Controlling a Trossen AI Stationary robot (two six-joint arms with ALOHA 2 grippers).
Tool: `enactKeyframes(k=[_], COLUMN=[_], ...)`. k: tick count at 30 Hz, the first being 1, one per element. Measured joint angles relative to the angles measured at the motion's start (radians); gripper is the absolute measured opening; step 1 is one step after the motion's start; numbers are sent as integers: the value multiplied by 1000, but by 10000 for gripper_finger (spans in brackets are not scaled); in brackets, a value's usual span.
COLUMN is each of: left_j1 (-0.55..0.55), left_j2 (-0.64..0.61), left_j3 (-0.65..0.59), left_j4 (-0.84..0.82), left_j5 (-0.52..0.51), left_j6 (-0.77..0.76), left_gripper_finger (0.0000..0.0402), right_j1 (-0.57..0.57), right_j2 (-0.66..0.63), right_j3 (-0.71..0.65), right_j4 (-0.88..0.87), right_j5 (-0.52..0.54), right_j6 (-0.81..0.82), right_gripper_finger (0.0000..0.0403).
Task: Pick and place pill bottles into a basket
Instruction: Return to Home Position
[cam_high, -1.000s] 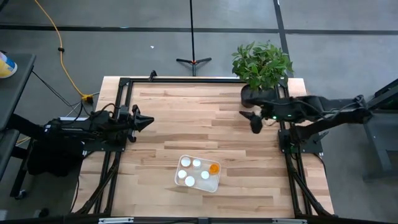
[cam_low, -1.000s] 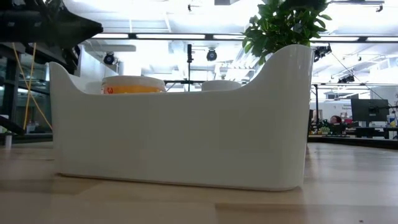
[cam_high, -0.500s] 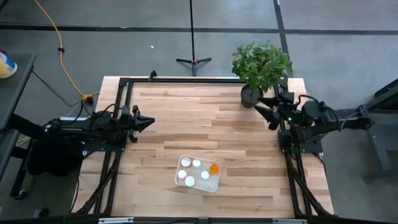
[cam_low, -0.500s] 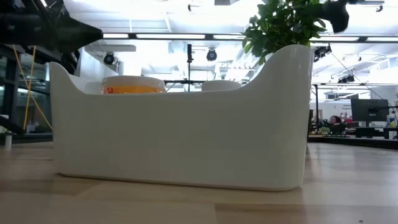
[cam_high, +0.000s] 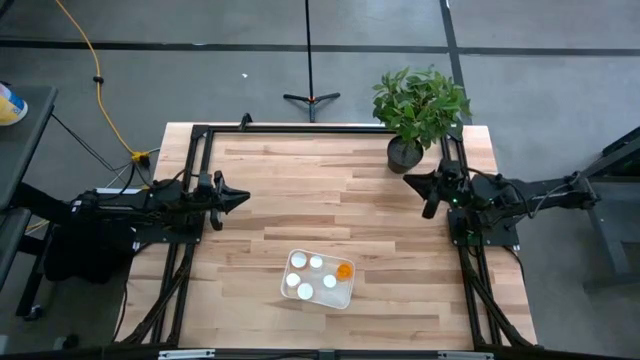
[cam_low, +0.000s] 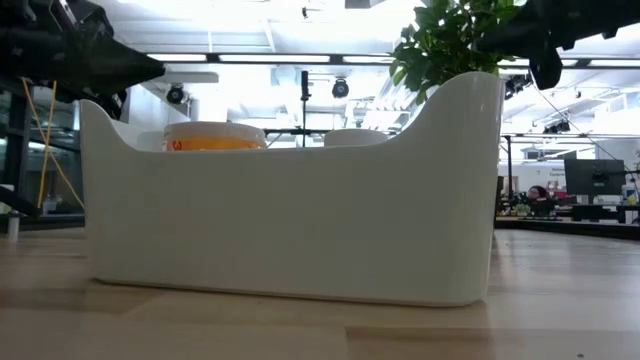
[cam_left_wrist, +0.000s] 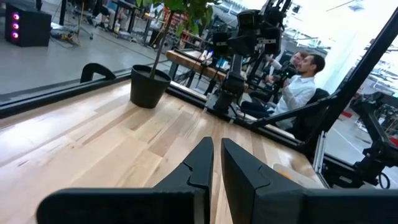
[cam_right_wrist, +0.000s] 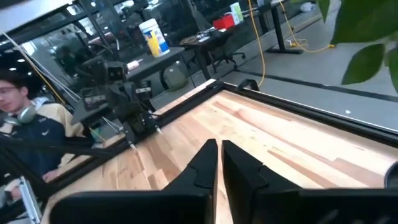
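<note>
The white basket stands on the table near the front, middle; in the low view its wall fills the picture. Several pill bottles stand inside it, most showing white caps, one showing orange; two white-capped bottles peek over the rim. My left gripper waits slightly open at the table's left side, fingers a little apart in its wrist view. My right gripper hangs shut at the right side, near the plant, with nothing between its fingers.
A green plant in a black pot stands at the far right corner, close to my right gripper. Black frame rails run along the table's far, left and right edges. A seated person shows beyond the table.
My right arm has drawn back from over the table toward its right edge, and its gripper has shut on nothing. The basket and bottles have stayed where they were.
</note>
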Motion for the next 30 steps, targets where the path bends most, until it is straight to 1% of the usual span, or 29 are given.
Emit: enactKeyframes(k=[3,6,14,25,30], left_j1=[0,0,0,0,0], left_j2=[0,0,0,0,0], left_j3=[0,0,0,0,0], left_j4=[-5,-13,-30,-29,-29], left_j5=[0,-1,-1,0,0], left_j6=[0,0,0,-26,-26], left_gripper_finger=[67,67,67,67,67], right_j1=[0,0,0,0,0], right_j2=[-1,-7,-55,-229,-301], right_j3=[-1,-1,0,0,0], right_j4=[-14,-24,-104,-200,-206], right_j5=[25,26,15,66,97], right_j6=[16,17,10,-26,-62], right_gripper_finger=[23,5,1,0,0])
